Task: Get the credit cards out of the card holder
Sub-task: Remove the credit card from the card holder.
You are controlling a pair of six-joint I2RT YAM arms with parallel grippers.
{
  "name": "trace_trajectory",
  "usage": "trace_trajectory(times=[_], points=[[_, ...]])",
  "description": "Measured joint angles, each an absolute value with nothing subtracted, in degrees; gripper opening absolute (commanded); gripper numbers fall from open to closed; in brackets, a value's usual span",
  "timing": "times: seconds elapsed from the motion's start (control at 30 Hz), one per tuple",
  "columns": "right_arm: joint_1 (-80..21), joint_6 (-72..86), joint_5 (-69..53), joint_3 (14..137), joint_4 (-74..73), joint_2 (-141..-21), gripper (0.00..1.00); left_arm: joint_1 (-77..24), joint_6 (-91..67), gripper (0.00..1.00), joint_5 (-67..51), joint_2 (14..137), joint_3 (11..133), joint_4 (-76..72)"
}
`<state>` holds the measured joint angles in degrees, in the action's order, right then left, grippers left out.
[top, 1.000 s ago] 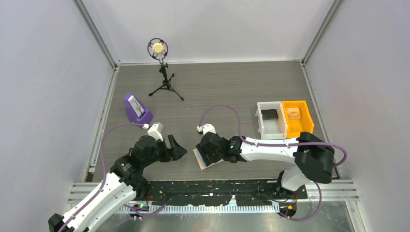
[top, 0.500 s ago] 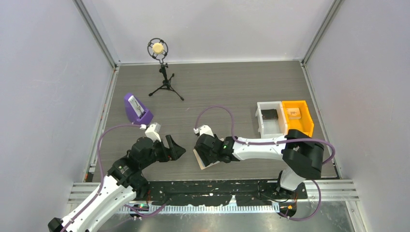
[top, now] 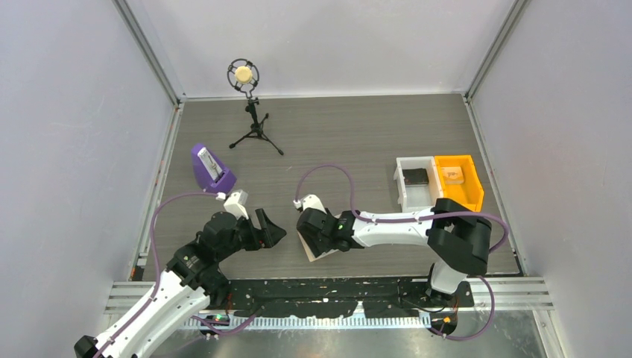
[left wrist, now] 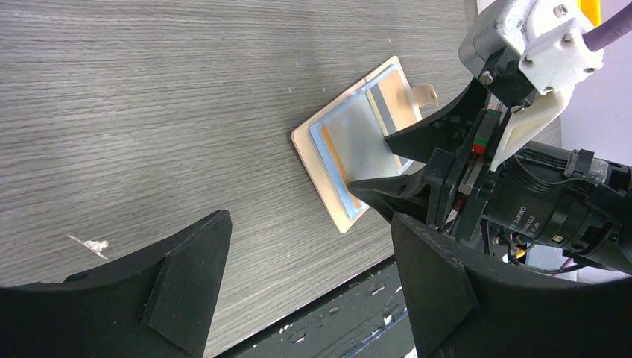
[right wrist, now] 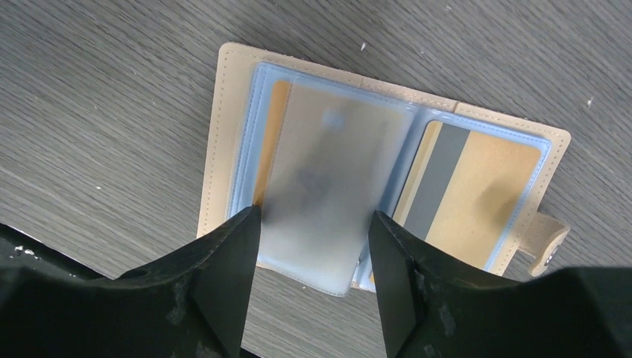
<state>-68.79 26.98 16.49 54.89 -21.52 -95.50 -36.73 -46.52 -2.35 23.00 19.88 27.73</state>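
Right pincer (right wrist: pixel 313 224) is held open, with a cloudy pocket (right wrist: pixel 328 186) between its fingers (right wrist: pixel 223 283). Left pincer (left wrist: pixel 309 224) is held open too, near it. Tan card holder (right wrist: pixel 223 142), blue inside, is laid open on the gray table (right wrist: pixel 112 89). Yellow cards (right wrist: pixel 484 194) are tucked inside.

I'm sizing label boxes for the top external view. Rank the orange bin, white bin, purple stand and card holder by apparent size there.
1. orange bin and white bin: look alike, not ranked.
2. purple stand.
3. card holder, smallest as seen, though the right arm hides part of it.
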Motion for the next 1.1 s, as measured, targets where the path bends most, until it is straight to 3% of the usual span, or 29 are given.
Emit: trace_trajectory(times=[0.4,0.87,1.1], points=[[-67.8,28.2,14.2,53.0,-17.6,-94.3,0.57,-36.7,-46.5,0.82,-2.0,24.8,19.9,27.6],[-56.3,34.4,-4.3,40.0,0.6,-87.7,0.51,-36.7,-46.7,0.78,-4.6,33.0,19.8,22.9],[-56.2,33.9,-4.2,39.7,-0.3,-85.5,0.59,-36.7,-47.6,0.78,-4.5,35.5,19.8,21.4]])
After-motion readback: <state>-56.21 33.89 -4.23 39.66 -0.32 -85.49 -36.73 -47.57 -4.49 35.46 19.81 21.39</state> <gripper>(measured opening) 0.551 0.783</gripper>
